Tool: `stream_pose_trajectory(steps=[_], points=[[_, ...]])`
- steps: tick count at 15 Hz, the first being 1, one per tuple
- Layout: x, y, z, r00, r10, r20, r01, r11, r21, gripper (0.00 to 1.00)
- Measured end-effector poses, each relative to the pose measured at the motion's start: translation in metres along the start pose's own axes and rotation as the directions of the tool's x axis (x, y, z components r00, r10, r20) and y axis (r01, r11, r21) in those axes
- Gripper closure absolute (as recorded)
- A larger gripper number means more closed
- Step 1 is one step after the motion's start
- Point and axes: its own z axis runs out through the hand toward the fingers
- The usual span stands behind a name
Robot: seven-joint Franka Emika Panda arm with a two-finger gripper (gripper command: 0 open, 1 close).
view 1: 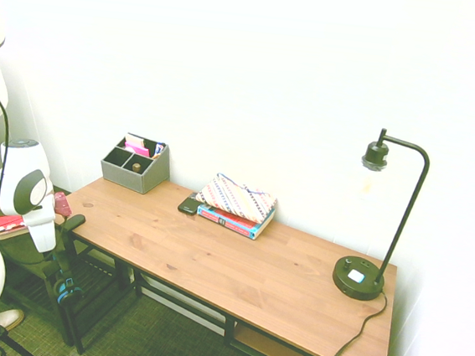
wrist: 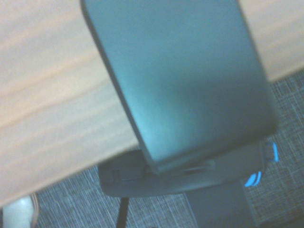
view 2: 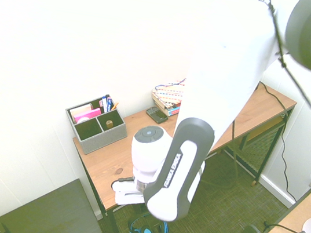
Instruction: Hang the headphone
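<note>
Headphone (view 2: pixel 147 230) hangs below the end of the wooden desk (view 2: pixel 114 163), down near the green carpet floor (view 2: pixel 210 218). It has a bright blue and black band that curves around, and a round ear cup with a bright blue middle and a black ring. In the first outside view the headphone (view 1: pixel 66 288) is small and dark with a bit of blue, under the desk corner next to the black desk legs. In the wrist view only little blue marks (wrist: pixel 259 173) show past a dark flat piece (wrist: pixel 180 80) clamped on the desk edge.

The white arm's gripper (view 2: pixel 127 189) sits right at the desk edge above the headphone. I cannot tell if its fingers are wide or closed, because the arm hides them.

On the desk are a gray box (view 1: pixel 135 166) with small things in it, some books (view 1: pixel 236 205) with a striped pouch on top, and a black lamp (view 1: pixel 373 233)
</note>
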Motion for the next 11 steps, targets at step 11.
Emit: stream_pose_trajectory(steps=[11], points=[[0.191, 0.04, -0.228, 0.929, -0.37, -0.012, 0.368, 0.927, -0.068, 0.0]])
